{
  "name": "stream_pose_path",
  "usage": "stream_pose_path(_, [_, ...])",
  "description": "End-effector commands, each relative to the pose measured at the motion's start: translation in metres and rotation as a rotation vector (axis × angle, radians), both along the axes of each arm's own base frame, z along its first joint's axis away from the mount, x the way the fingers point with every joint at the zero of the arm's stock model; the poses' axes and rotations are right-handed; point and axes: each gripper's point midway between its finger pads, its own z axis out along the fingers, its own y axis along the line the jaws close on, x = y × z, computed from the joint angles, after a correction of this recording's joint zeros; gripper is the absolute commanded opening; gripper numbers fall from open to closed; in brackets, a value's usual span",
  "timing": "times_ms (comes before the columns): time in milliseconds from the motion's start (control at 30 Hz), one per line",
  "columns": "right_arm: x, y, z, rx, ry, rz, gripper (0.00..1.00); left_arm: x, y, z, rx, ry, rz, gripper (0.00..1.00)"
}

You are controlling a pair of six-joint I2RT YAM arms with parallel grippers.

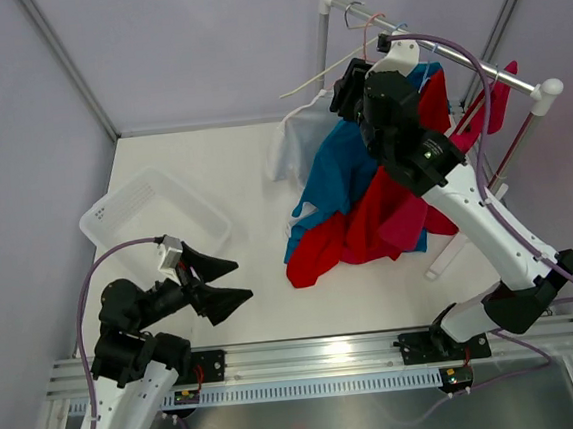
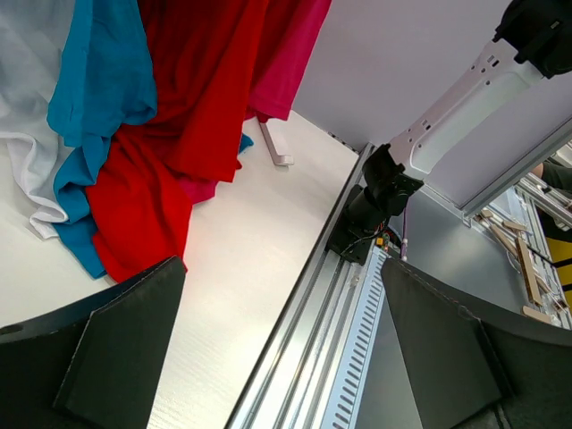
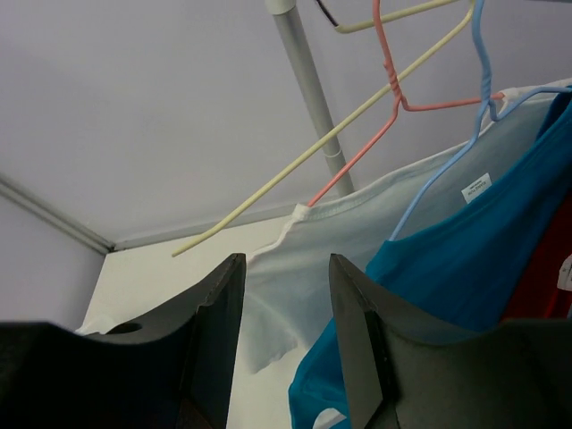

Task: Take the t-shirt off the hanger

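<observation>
A white t-shirt (image 1: pixel 295 138) hangs on a pink hanger (image 3: pixel 393 89) at the left end of the rack rail (image 1: pixel 422 42). Beside it a blue t-shirt (image 1: pixel 341 175) hangs on a light blue hanger (image 3: pixel 465 134). In the right wrist view the white t-shirt (image 3: pixel 295 268) shows its shoulder caught at the tip of the pink hanger's arm. My right gripper (image 1: pixel 339 94) is up by the hangers, open (image 3: pixel 286 261), with the white shirt beyond its jaws and nothing held. My left gripper (image 1: pixel 242 281) is open and empty (image 2: pixel 284 268), high over the table's near left.
Red shirts (image 1: pixel 387 216) and a magenta one (image 1: pixel 497 96) hang further right, draping onto the table. A bare yellow hanger (image 3: pixel 313 147) sticks out leftward. The rack post (image 3: pixel 304 71) stands behind. A clear plastic bin (image 1: pixel 151 211) sits at the left. The metal rail (image 2: pixel 357 313) runs along the near edge.
</observation>
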Motion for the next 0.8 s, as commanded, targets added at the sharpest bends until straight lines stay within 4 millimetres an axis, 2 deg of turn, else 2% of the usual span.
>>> stream_pose_path(0, [0.002,-0.016,0.034,0.048,-0.086,-0.12,0.51,-0.009,0.0,0.016,-0.016,-0.059,-0.028,0.99])
stream_pose_path(67, [0.002,-0.011,0.027,0.034,-0.069,-0.119,0.52,-0.009,0.001,0.016,-0.017,-0.061,-0.026,0.99])
stream_pose_path(167, [-0.01,-0.002,0.022,0.06,-0.069,-0.073,0.53,-0.01,0.0,0.017,-0.018,-0.065,-0.026,0.99])
stream_pose_path(200, [-0.024,0.005,0.032,0.096,-0.09,0.006,0.54,-0.01,0.0,0.016,-0.019,-0.065,-0.028,0.99])
stream_pose_path(233, [-0.027,0.013,0.018,0.096,-0.073,0.055,0.55,-0.01,0.0,0.017,-0.019,-0.065,-0.029,0.99])
stream_pose_path(267, [-0.035,0.027,0.027,0.141,-0.101,0.15,0.55,-0.012,-0.001,0.017,-0.019,-0.065,-0.037,0.99])
stream_pose_path(300, [-0.041,0.029,0.028,0.148,-0.102,0.181,0.56,-0.012,-0.001,0.016,-0.019,-0.063,-0.037,0.99])
stream_pose_path(333, [-0.049,0.028,0.03,0.141,-0.081,0.216,0.57,-0.011,-0.001,0.016,-0.018,-0.06,-0.034,0.99])
stream_pose_path(400, [-0.07,0.052,0.027,0.135,-0.037,0.392,0.6,-0.012,0.0,0.017,-0.021,-0.066,-0.034,0.99])
stream_pose_path(433, [-0.085,0.061,0.026,0.135,-0.021,0.491,0.61,-0.013,0.0,0.017,-0.022,-0.069,-0.035,0.99])
stream_pose_path(467, [-0.113,0.086,0.026,0.137,-0.016,0.701,0.63,-0.013,0.0,0.017,-0.023,-0.072,-0.035,0.99])
stream_pose_path(500, [-0.129,0.09,0.032,0.145,-0.035,0.781,0.63,-0.013,0.0,0.018,-0.024,-0.073,-0.034,0.99])
stream_pose_path(533, [-0.136,0.094,0.033,0.154,-0.044,0.823,0.64,-0.013,0.0,0.018,-0.024,-0.072,-0.032,0.99])
stream_pose_path(567, [-0.136,0.093,0.034,0.153,-0.052,0.816,0.65,-0.013,0.0,0.018,-0.026,-0.074,-0.031,0.99])
stream_pose_path(633, [-0.121,0.079,0.039,0.132,-0.051,0.705,0.66,-0.013,0.0,0.018,-0.024,-0.072,-0.031,0.99])
stream_pose_path(667, [-0.095,0.055,0.039,0.118,-0.047,0.505,0.66,-0.013,0.0,0.018,-0.026,-0.072,-0.031,0.99])
stream_pose_path(700, [-0.076,0.049,0.032,0.094,-0.025,0.406,0.66,-0.013,0.0,0.018,-0.026,-0.073,-0.031,0.99])
stream_pose_path(733, [-0.064,0.036,0.04,0.08,-0.051,0.311,0.65,-0.013,0.0,0.018,-0.026,-0.073,-0.031,0.99])
stream_pose_path(767, [-0.049,0.015,0.041,0.065,-0.062,0.16,0.63,-0.014,0.001,0.019,-0.03,-0.079,-0.027,0.99])
